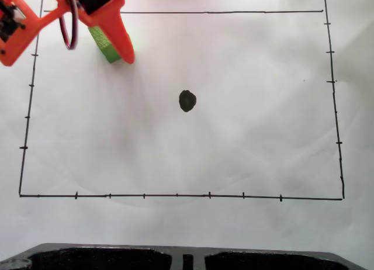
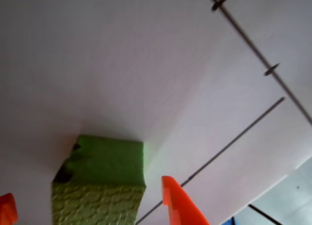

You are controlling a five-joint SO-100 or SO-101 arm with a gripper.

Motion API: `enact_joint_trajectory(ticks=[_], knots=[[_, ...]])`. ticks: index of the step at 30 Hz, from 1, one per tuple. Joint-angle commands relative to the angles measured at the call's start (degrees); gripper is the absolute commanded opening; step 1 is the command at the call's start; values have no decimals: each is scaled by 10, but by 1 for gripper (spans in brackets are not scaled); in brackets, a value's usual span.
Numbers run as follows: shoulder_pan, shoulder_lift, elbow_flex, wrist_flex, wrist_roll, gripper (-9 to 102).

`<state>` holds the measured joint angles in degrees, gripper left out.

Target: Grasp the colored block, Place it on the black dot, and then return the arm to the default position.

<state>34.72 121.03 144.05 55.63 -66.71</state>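
- The small bright green foam cube (image 1: 104, 44) sits on the white paper sheet (image 1: 245, 141) near the upper left corner of the drawn border in the fixed view, well apart from the hand-drawn black ink dot (image 1: 187, 100).
- The bright orange plastic arm's gripper (image 2: 87, 205) straddles the cube: one pointed finger (image 2: 178, 203) stands just beside its right face in the wrist view, with a sliver of paper between; the other tip shows at the left edge, apart too. The fingers are spread wider than the cube and hold nothing.
- To grasp well, I would centre the cube between the tips and close squarely on opposite faces, gently, since foam likely compresses.
- Lift clear before carrying toward the dot.
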Motion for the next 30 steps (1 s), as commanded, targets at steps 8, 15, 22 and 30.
enact_joint_trajectory(ticks=[8,15,22,30], knots=[[-15,-22,1,-33,35,37],[-20,-25,9,-36,44,26],[-21,-17,17,-28,46,14],[-28,-3,-28,1,198,10]])
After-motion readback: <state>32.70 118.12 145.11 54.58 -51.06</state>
